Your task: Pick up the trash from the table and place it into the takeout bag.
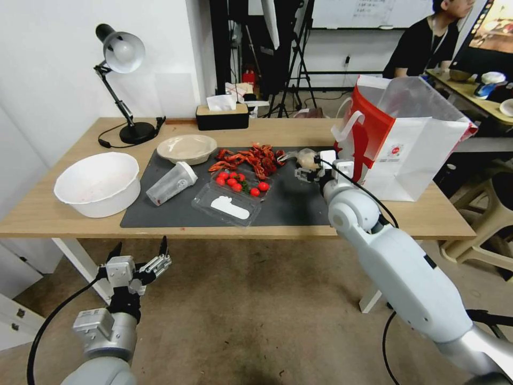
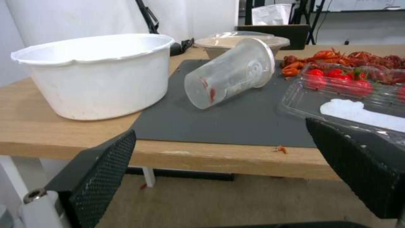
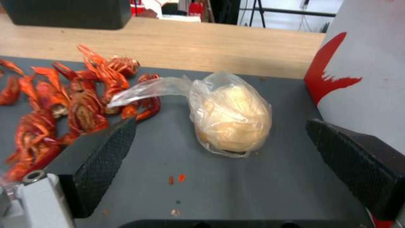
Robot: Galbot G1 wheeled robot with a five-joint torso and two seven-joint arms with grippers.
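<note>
The right claw [image 1: 309,170] hangs low over the dark grey mat [image 1: 288,203] right of centre in the head view, its jaws spread wide and gripping nothing. In the right wrist view the clear bag with the beige lump [image 3: 230,118] lies on the mat in the gap between the two pads, touching neither. Just right of it stands the takeout bag [image 1: 411,155], upright and open-mouthed at the right end of the worktop [image 1: 48,219].

The left claw [image 1: 140,255] sits in the lower left of the head view, below and in front of the worktop's near edge, jaws also wide apart and empty.

Going by how things lie, the task looks barely begun. The clear plastic cup [image 1: 171,183] lies on its side on the mat at centre left, and the beige bowl [image 1: 187,148] sits behind it. The crayfish shells [image 1: 248,159] are heaped at the mat's far edge, with a clear tray of cherry tomatoes [image 1: 235,193] in front of them. A big white tub [image 1: 98,183] rests at the left end. Whether anything is already inside the takeout bag cannot be told. The bagged lump seems to be the piece in hand now, and the rest is left to collect.
</note>
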